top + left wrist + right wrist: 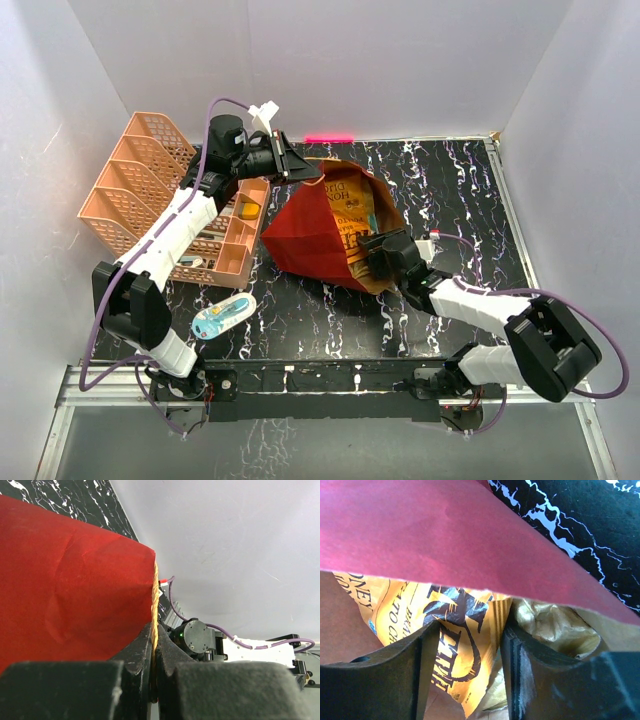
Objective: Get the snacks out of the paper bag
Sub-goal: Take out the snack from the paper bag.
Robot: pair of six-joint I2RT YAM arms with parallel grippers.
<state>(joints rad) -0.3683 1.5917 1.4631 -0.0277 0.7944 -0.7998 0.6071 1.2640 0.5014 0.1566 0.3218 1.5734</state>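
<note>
Left jaws clamp the handle of the paper bag (pixel 305 235) while right jaws, parted around the orange chip bag (pixel 465 625) mid-frame, should next close and withdraw.

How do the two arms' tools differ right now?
The left tool is shut on the paper bag's handle; the right tool is open. The left sits outside; the right reaches inside, fingers flanking the orange chip bag. Both are black.
</note>
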